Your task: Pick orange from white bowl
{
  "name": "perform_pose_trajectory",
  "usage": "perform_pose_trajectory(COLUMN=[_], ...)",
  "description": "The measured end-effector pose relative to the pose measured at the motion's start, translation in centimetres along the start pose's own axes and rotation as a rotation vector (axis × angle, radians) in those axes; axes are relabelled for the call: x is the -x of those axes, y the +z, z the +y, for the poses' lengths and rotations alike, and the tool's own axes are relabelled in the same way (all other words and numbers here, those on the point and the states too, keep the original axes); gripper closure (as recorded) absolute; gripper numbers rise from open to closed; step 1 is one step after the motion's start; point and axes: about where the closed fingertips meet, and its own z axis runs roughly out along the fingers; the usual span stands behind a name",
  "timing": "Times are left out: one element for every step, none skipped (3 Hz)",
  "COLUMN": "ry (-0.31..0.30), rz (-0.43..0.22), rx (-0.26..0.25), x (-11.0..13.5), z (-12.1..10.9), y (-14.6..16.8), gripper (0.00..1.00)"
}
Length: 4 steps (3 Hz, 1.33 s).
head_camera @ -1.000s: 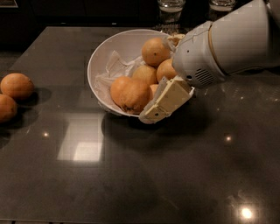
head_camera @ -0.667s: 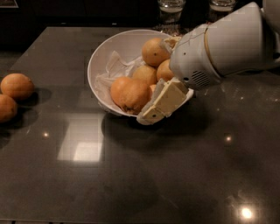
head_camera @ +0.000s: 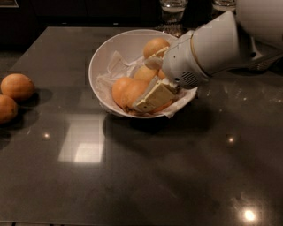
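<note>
- The dark table lay glossy in the foreground, with two loose oranges near its left edge, well apart from the bowl.
- The white bowl, lined with crumpled paper, sat mid-table holding several oranges, a front orange against its near wall.
- The gripper reached into the bowl from the right, fingers spread wide: one lay over the front orange, the other by the rear orange, with a middle orange between them. Nothing appeared clamped.
- The grasp seemed the step in hand. The next move called for closing on the middle orange and lifting clear of the rim without dragging the paper.
- Glass jars stood behind.
</note>
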Motion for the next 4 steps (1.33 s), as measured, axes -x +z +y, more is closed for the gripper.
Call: perform_pose_trajectory(ry=[0.001, -0.001, -0.003, 0.000], rz=[0.005, 0.006, 0.007, 0.016], rx=[0.029, 0.057, 0.095, 0.132], x=[-0.3, -0.2, 0.0, -0.3], z=[-0.1, 0.4, 1.1, 1.7], y=[1.0, 1.6, 2.6, 3.7], gripper=[0.29, 0.27, 0.27, 0.30])
